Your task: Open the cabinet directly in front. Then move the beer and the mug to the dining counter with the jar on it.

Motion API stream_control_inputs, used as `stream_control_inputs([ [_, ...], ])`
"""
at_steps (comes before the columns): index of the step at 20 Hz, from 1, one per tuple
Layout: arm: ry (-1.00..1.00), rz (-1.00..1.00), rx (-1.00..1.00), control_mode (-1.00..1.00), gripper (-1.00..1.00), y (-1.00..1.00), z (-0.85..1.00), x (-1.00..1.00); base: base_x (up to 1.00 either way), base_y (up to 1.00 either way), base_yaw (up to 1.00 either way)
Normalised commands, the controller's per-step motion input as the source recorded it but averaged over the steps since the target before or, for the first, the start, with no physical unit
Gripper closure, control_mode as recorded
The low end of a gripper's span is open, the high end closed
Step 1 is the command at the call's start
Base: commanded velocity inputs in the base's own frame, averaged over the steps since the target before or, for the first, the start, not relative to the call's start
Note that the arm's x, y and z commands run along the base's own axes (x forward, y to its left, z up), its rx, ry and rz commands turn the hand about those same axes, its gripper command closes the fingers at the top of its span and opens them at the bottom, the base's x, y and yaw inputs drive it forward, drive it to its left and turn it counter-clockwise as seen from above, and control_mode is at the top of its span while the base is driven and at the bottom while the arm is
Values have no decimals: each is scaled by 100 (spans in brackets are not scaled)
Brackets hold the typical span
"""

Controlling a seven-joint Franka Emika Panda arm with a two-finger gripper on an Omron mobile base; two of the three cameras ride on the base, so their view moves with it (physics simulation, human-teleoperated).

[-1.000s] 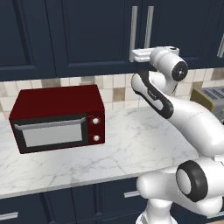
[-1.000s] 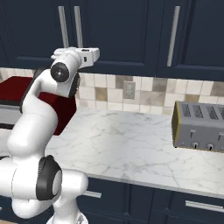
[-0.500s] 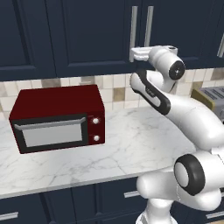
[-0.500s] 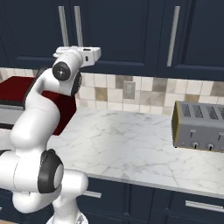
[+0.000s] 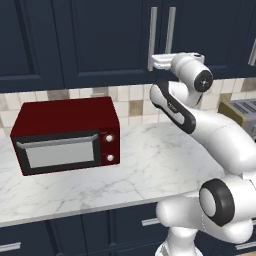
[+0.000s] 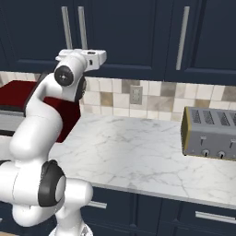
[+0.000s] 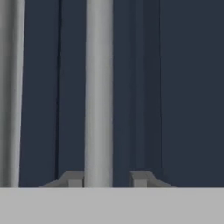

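Navy wall cabinets run over a marble worktop point(image 5: 100, 185) with a red microwave point(image 5: 67, 135) on it, and in the left base view the gripper point(image 5: 156, 63) is pushed right up against the lower end of the cabinet's point(image 5: 115, 40) two silver handles point(image 5: 152, 31). Compared with a second ago the arm has barely shifted, but the fingers have drawn in a lot, so I'd say the grab for opening the door is going on right now.

Right base view: same story from the other side, hand at the foot of the handle pair point(image 6: 83, 27), doors shut, toaster point(image 6: 209, 133) off to the right.

Hand view: one bar point(image 7: 99, 92) stands between the fingers point(image 7: 72, 179), touching the left one, with a gap to the right one. So narrowed around the handle, probably not fully clamped yet; it's blurry that close.
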Motion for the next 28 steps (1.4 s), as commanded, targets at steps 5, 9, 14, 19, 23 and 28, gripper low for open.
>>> stream_control_inputs([
  [5, -4, -3, 0, -100, 100, -46, 1, -41, 0, 0, 0],
  [9, -4, -8, 0, -100, 100, -70, 5, -60, 0, 0, 0],
  [14, -4, -11, 1, -100, 100, -84, 6, -69, 0, 0, 0],
  [19, -2, -11, 2, -100, 100, -89, 5, -66, 0, 0, 0],
  [23, -2, -12, 2, -100, 100, -92, 3, -62, 0, 0, 0],
  [28, -1, -13, 3, -100, 100, -95, 5, -62, 0, 0, 0],
])
